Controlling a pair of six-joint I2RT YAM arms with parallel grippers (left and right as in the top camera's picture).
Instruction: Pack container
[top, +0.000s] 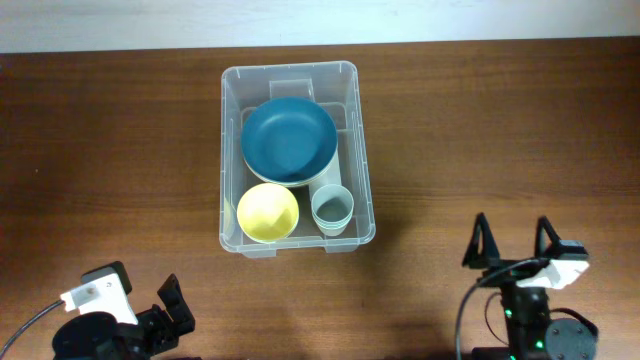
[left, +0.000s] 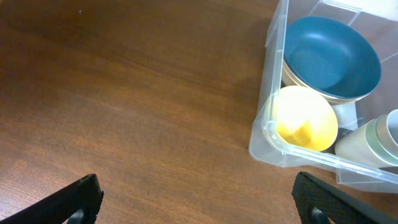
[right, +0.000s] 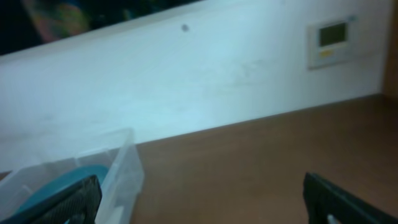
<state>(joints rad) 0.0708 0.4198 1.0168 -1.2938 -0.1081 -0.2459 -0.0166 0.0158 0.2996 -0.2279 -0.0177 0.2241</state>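
left fingers (left: 78, 196) spread fully wide above the desk (top: 120, 150), gripping and touching nothing. right fingers (top: 481, 243) equally wide, empty. the container (top: 228, 150) sits mid-desk, well apart from both.

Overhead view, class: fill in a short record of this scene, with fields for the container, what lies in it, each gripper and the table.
container: clear plastic bin, mid-table, open top
far end of bin: dark blue bowl sitting on a paler dish
near left of bin: yellow bowl
near right of bin: pale cups, nested
left gripper: open, empty, apart from the bin
right gripper: open, empty, apart from the bin
table: brown wood
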